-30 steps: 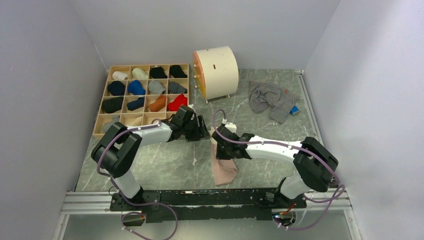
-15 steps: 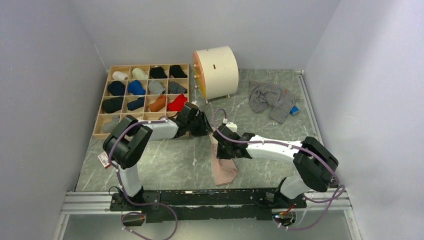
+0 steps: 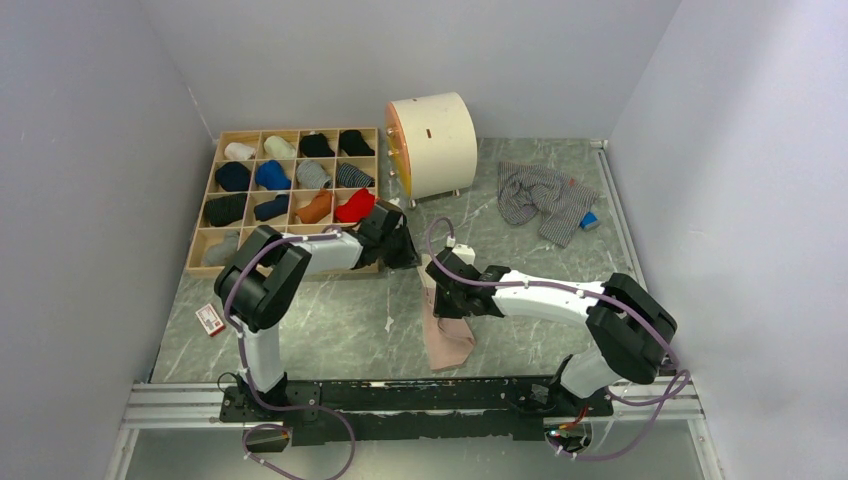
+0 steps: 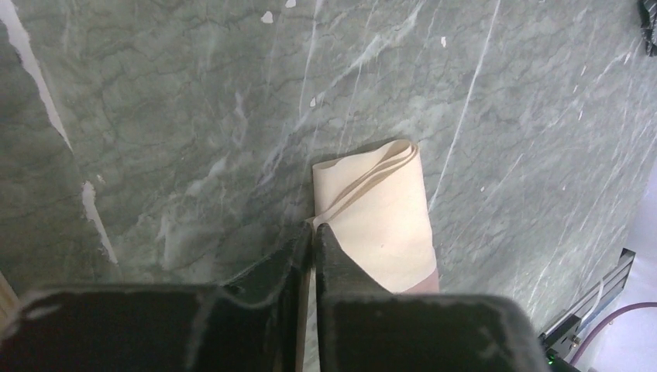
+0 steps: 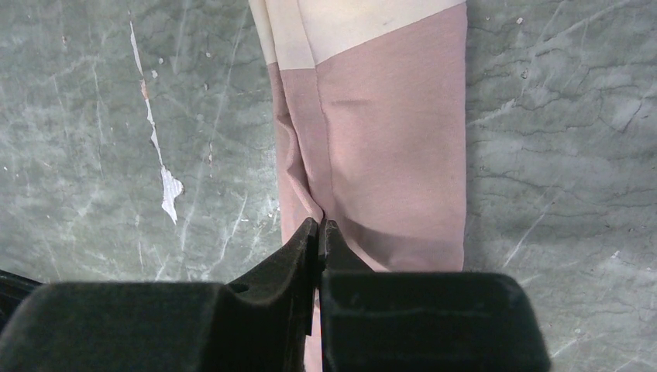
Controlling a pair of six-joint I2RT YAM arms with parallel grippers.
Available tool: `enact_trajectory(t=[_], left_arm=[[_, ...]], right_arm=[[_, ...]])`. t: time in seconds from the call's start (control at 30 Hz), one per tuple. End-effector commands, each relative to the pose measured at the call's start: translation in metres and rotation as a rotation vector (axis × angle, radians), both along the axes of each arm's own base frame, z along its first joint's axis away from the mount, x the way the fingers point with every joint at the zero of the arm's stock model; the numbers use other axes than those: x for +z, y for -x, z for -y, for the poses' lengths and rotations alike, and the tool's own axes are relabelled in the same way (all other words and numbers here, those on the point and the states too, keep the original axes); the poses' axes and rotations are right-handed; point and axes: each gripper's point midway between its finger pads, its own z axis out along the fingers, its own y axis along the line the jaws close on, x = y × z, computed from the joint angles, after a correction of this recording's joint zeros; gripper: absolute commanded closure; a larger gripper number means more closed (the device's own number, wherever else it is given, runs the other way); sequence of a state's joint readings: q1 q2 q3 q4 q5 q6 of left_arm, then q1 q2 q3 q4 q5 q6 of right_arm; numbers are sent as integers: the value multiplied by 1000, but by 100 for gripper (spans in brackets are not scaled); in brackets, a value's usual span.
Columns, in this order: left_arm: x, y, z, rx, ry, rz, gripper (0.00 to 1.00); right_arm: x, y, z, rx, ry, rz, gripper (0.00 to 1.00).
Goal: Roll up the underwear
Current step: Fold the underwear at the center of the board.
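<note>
From above, the pink underwear lay folded long, unrolled, at the middle of the table; the striped underwear sat crumpled near its far-right corner. Left wrist: the left gripper pinched the pink garment's pale end. Right wrist: the right gripper clamped its fold.

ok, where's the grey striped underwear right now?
Top view: the grey striped underwear lies crumpled at the far right of the table, right of the cream drum, the blue block beside it.
</note>
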State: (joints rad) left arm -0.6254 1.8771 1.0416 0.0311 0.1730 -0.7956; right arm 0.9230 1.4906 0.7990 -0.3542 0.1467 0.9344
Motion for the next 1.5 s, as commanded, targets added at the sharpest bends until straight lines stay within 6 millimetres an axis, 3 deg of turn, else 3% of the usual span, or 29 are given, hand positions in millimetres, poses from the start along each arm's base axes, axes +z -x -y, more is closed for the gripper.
enact_trajectory(t=[0.0, 0.2, 0.37, 0.57, 0.73, 1.13, 1.47], left_arm=[[16, -10, 8, -34, 7, 55, 93], [47, -22, 34, -126, 56, 132, 95], [53, -30, 48, -178, 79, 161, 95], [36, -35, 55, -214, 56, 143, 95], [22, -38, 48, -213, -7, 133, 95], [18, -47, 34, -213, -112, 171, 95], [7, -41, 28, -210, -132, 145, 95]], right_arm=[[5, -5, -5, -1, -27, 18, 94], [9, -8, 0, -43, -38, 41, 94], [10, -10, 5, -77, -36, 52, 94], [10, -15, 3, -88, -46, 52, 93], [5, -17, -4, -65, -32, 29, 93], [7, -14, -16, -30, -79, 14, 92], [7, -11, -20, -13, -94, -1, 91]])
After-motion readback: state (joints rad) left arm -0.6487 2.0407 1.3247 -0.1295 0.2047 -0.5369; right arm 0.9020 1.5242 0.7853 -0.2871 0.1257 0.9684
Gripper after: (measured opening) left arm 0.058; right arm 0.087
